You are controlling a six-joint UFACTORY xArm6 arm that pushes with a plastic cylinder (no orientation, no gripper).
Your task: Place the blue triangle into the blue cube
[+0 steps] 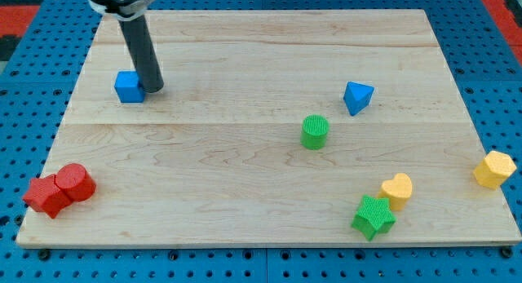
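The blue triangle (357,97) lies on the wooden board at the view's right of centre, near the top. The blue cube (129,86) sits at the view's upper left. My tip (154,88) rests on the board right next to the cube's right side, touching or almost touching it. The dark rod rises from the tip toward the view's top left. The triangle is far to the right of my tip, with bare board between them.
A green cylinder (315,131) stands just below and left of the triangle. A red star (45,195) and red cylinder (76,183) sit at the bottom left. A green star (373,217), yellow heart (397,188) and yellow hexagon (494,169) sit at the bottom right.
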